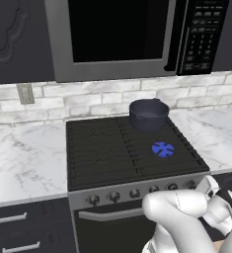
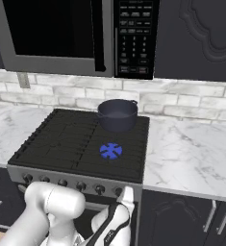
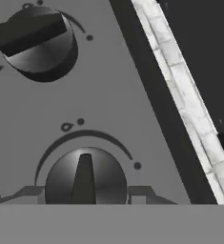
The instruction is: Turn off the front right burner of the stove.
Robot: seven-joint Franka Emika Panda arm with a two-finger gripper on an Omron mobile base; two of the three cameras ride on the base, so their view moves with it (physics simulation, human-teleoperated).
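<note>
On the stove (image 1: 107,148) the front right burner (image 1: 162,149) burns with a blue flame ring, just before the dark pot (image 1: 148,114) — so the task is not yet done. The gripper (image 3: 85,195) stands at the rightmost knob (image 3: 85,176), jaws parted to either side of it, seemingly not closed — the turn itself remains.

Front right burner (image 1: 162,149) lit: blue petal-shaped flame ring under black grate bars, just in front of the dark pot. Stove (image 1: 102,153): black grated cooktop, steel knob strip along front edge, dark oven door with bar handle below.
</note>
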